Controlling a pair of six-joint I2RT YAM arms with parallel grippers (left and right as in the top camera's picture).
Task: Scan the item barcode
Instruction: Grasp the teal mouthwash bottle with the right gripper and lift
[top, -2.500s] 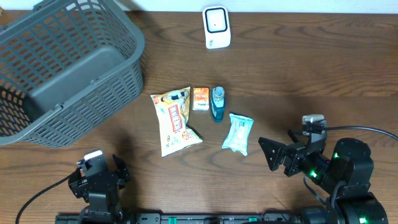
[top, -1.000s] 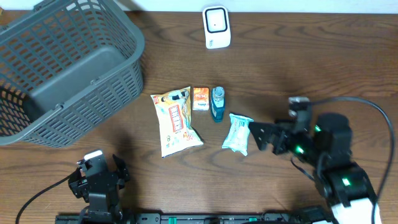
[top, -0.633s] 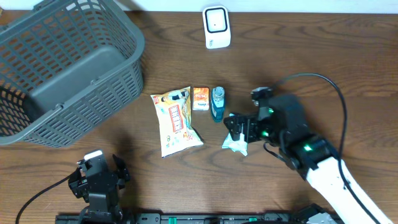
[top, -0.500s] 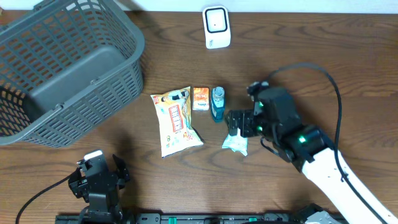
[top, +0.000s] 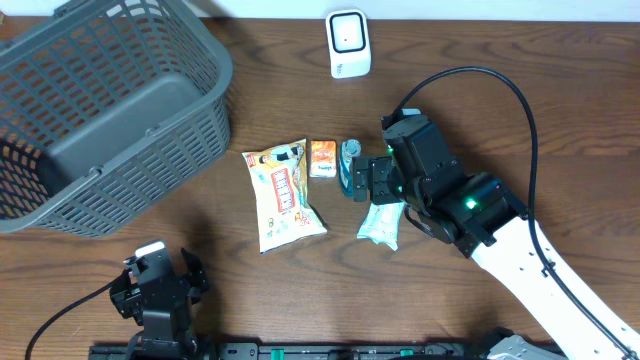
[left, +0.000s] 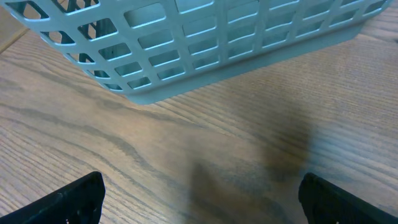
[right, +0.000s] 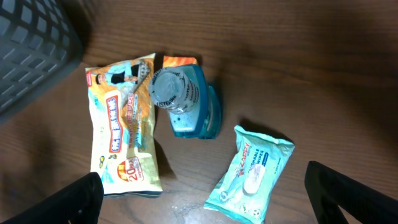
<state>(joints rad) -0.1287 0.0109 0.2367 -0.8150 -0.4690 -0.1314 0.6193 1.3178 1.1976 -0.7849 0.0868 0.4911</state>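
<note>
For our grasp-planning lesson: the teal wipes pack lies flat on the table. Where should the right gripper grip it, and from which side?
Probably straight down from above, pinching the wipes pack across its narrow width at mid-length. It lies flat, both long edges are free, and the blue bottle sits apart from it.

Softly and evenly lit in the overhead view, with a diffuse shadow on the wooden table (top: 560, 130) just below the basket (top: 120, 100) at left. Paler and washed out in the left wrist view, with a smudged dark patch at lower centre and blurred fingertips (left: 74, 199) in the bottom corners. Dim in the right wrist view, darkening toward the edges; faint sheen on the snack bag (right: 121, 137), small glint on the table at lower centre.
</note>
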